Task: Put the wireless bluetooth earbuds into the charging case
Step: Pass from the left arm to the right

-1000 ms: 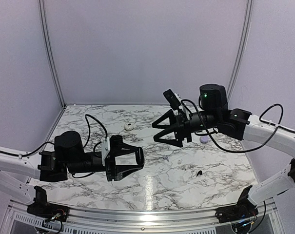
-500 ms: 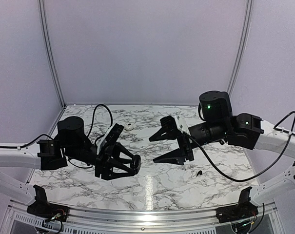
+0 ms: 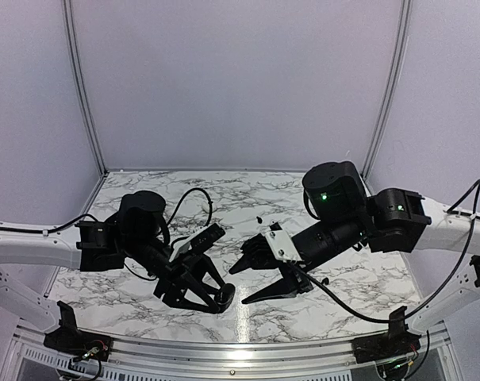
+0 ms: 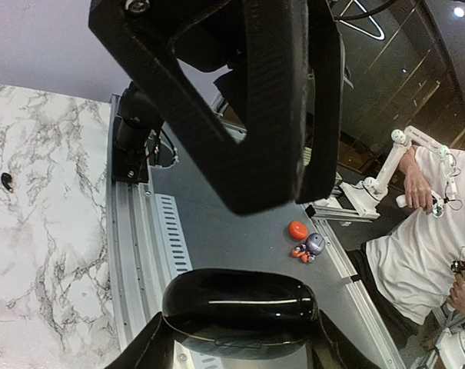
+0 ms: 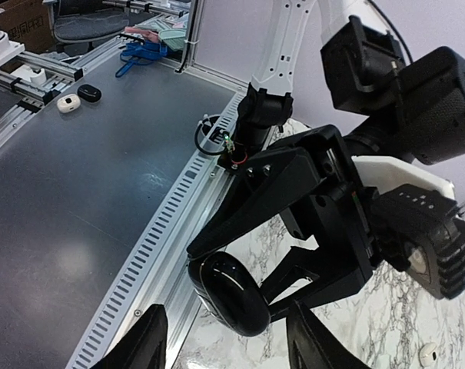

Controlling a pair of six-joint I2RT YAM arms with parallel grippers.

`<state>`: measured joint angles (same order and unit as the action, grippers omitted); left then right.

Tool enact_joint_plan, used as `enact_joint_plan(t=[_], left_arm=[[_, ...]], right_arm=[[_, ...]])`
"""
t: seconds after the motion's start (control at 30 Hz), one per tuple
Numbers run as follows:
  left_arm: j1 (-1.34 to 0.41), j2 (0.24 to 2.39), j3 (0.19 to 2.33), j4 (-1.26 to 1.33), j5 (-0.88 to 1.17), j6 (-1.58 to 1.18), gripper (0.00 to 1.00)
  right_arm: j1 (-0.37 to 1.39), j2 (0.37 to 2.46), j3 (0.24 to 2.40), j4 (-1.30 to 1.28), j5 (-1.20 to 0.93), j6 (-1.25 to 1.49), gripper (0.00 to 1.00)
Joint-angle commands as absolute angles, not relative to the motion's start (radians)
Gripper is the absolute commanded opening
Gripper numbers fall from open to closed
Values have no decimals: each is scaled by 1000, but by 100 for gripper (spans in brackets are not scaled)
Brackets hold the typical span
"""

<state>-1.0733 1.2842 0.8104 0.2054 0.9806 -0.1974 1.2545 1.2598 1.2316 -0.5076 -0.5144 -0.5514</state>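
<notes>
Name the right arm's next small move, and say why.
Probably ease the right gripper forward onto the black case. The left gripper holds that case clamped in the air facing it, and the right gripper's jaws stand apart just short of it, with nothing between them.

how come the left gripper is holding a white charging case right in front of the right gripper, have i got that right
Not quite: the case is black, not white. The right wrist view shows the left gripper clamped on a glossy black charging case, held right in front of the right gripper.
</notes>
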Motion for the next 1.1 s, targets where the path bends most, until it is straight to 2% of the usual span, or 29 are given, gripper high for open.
enact_joint_plan(t=[0.0, 0.83, 1.07], left_arm=[[-1120, 1331, 902, -46, 995, -47, 33], [-1145, 1390, 999, -140, 1053, 21, 31], [-1156, 1399, 1019, -173, 1057, 51, 30]], right_arm=[[1289, 1284, 1266, -544, -527, -552, 53], [1347, 1354, 1226, -531, -527, -531, 51], [1351, 1363, 1221, -531, -512, -533, 47]])
